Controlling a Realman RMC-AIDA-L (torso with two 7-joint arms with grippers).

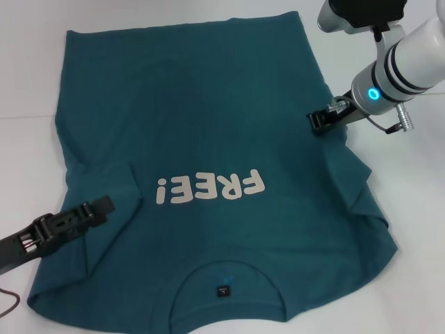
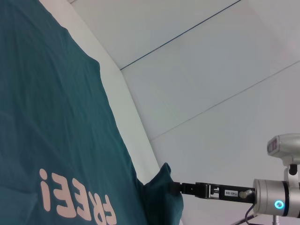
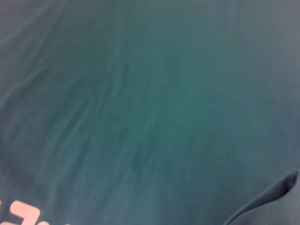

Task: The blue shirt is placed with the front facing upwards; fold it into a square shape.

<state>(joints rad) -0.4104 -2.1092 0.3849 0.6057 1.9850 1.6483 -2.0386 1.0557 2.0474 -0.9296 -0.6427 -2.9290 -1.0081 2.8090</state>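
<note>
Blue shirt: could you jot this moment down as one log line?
blue shirt: front up on table | left gripper: at sleeve | right gripper: at shirt edge | fold: barely begun

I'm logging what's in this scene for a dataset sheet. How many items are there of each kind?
Shirts: 1, the blue shirt, front up with white FREE! lettering
Neck labels: 1, the black label inside the collar
Grippers: 2, the left gripper over the shirt's left sleeve, the right gripper at the shirt's right edge
Tables: 1, the white table
Total: 5
</note>
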